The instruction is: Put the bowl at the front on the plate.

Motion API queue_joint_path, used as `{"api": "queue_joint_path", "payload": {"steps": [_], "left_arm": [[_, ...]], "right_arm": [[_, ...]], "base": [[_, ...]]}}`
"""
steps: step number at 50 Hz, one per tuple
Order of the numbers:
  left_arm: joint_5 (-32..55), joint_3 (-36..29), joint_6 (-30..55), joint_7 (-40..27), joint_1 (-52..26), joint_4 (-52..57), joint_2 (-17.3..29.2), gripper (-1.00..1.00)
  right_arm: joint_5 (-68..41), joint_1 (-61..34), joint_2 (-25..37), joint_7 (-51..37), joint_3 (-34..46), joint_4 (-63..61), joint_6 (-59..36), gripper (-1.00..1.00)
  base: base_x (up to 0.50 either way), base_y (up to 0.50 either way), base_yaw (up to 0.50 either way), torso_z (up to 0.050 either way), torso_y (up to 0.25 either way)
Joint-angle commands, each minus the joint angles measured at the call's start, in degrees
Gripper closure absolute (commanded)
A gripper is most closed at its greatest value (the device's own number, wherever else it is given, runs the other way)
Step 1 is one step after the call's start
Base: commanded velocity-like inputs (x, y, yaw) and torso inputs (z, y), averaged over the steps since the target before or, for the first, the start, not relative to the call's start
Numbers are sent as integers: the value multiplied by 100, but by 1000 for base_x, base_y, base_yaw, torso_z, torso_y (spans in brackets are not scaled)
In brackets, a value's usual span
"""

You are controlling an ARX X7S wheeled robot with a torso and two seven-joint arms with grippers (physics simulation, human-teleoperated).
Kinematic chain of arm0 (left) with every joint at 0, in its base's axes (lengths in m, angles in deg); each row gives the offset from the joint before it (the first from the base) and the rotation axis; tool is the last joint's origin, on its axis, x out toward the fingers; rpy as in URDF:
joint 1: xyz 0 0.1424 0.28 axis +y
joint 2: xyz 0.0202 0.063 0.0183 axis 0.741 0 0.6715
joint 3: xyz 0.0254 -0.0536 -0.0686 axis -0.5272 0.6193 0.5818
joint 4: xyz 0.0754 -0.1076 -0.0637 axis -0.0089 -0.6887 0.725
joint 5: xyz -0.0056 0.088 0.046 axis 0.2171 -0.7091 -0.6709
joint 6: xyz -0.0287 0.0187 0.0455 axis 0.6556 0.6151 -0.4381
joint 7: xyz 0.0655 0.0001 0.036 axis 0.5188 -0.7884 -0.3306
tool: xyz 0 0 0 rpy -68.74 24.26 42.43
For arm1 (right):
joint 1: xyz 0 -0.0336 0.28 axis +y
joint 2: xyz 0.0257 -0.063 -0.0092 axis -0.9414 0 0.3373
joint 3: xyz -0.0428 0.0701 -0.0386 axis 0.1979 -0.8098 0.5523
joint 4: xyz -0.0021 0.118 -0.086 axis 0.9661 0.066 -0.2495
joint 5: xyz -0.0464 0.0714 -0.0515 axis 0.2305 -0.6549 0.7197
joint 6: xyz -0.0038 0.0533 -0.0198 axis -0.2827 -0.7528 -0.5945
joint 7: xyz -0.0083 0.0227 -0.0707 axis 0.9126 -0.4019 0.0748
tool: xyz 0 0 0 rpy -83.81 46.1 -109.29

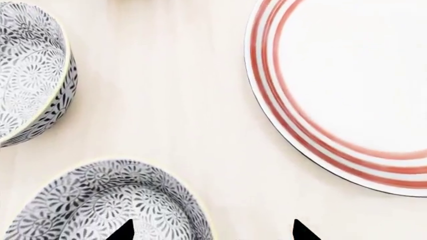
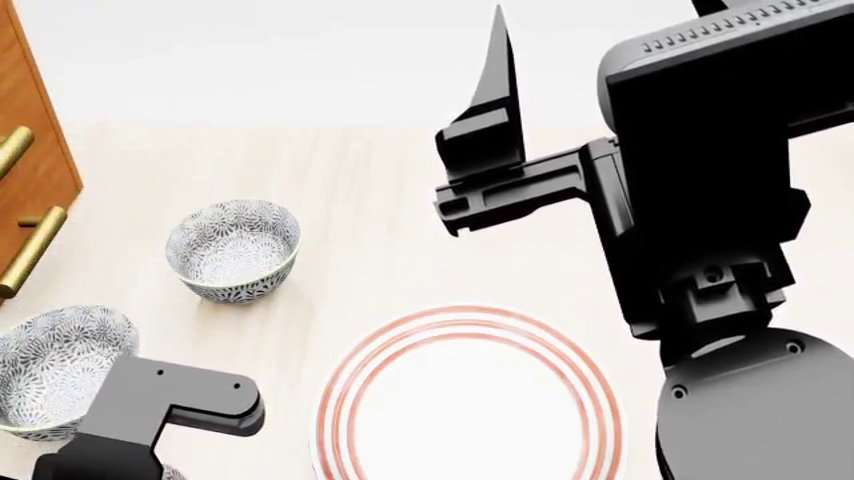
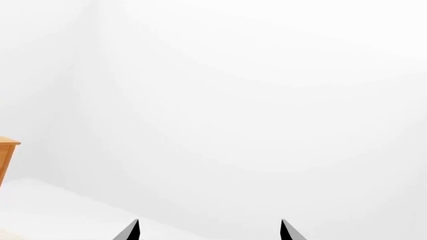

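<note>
My left fingers point(image 1: 212, 231) are spread wide straddling the small floral grey-blue ceramic bowl point(image 1: 110, 202) rim; red-ringed white plate point(image 1: 347, 90) at 2 o'clock. I should descend centred. Right fingers point(image 3: 209, 231) spread, idle.

No text, label, brand, number or sign can be read in any of the three views. The bowls point(image 2: 235, 248) carry only a floral pattern, and the plate point(image 2: 467, 400) carries only plain red rings.
</note>
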Motion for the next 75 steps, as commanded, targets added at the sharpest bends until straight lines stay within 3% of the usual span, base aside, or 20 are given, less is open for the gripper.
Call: {"api": "queue_joint_path", "payload": {"steps": [1,75], "left_arm": [[52,-104,-46,-21,-49,-82,36,-100],[-232,-577,-388,318,303,-403,184,-100]], "right_arm": [[-9,-48,17,-5,37,25,-1,-100],[-113,85,142,-164,36,-94,20,-100]], "base": [[0,0,0,0,0],[0,0,0,0,0]]}}
